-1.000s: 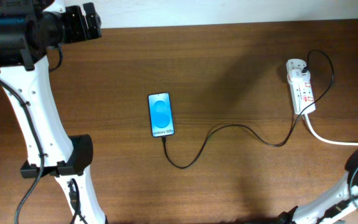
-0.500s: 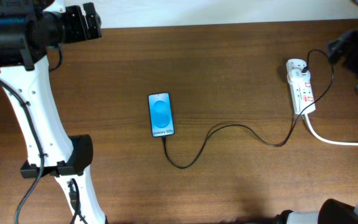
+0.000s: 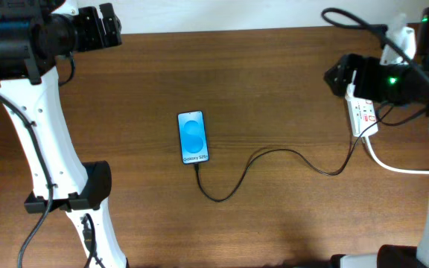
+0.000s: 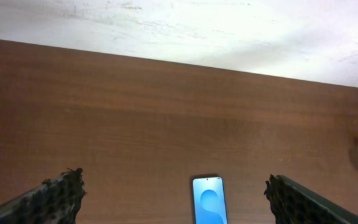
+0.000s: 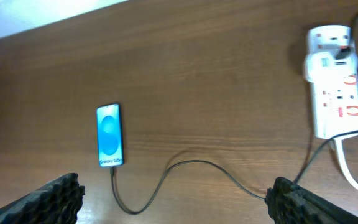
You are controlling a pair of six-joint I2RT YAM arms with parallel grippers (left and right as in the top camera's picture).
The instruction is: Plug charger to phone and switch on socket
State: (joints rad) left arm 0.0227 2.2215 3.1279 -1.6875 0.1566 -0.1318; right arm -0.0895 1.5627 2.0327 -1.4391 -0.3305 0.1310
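The phone [image 3: 193, 138] lies flat mid-table, blue screen up. The charger [image 3: 274, 152], a thin black cable, runs from the phone's near edge in a loop and across to the socket [image 3: 366, 117], a white power strip at the right. Its tip meets the phone's bottom edge. My right gripper [image 3: 334, 74] hangs open and empty above the table, just left of the socket's far end. My left gripper [image 3: 115, 26] is open and empty at the far left corner. The right wrist view shows the phone [image 5: 109, 135], the charger [image 5: 191, 163] and the socket [image 5: 333, 81] beyond its gripper [image 5: 179, 204].
A thick white cord [image 3: 401, 167] leaves the socket toward the right edge. A white adapter [image 5: 329, 37] sits at the socket's far end. The left wrist view shows the phone [image 4: 209, 199] between its wide-apart fingers [image 4: 55, 199], and the table's far edge against a white wall.
My right arm has swung in from the right edge and now hangs over the socket's far end. The left arm, phone and charger have not moved.
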